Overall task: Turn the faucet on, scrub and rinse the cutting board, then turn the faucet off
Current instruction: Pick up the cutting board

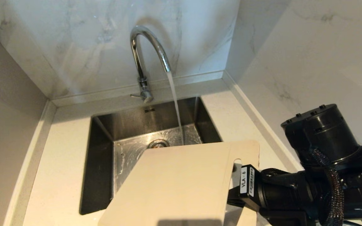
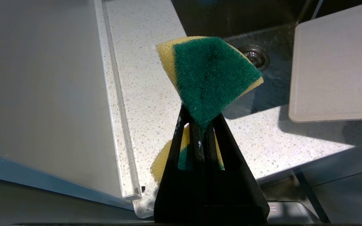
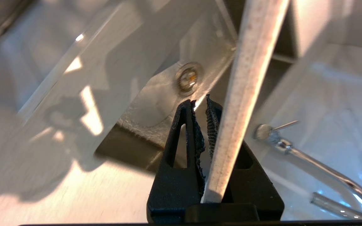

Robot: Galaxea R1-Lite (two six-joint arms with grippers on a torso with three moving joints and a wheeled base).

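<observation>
**Board held over the sink, water running**

The tall chrome gooseneck faucet [image 1: 146, 53] stands behind the square stainless-steel sink [image 1: 101, 150]; a stream of water [image 1: 175, 103] falls from its spout into the basin, landing just beyond the far edge of the large cream-white plastic cutting board [image 1: 181, 182]; the thin side lever at the faucet's base points away from the stream. The board hangs tilted over the near, right-hand part of the sink, above the basin floor, its handle hole at the end farthest from the sink's left wall; the round drain [image 1: 158, 144] shows just past the board's far edge. The right gripper [image 3: 201, 106] comes in from the right of the sink, its jaws clamped on the board's edge beside the handle hole. The left gripper [image 2: 200, 124] hangs over the speckled white countertop [image 2: 143, 78] left of the sink, jaws pinched tight on a yellow sponge with a green scouring face [image 2: 209, 75], well apart from the board.
</observation>
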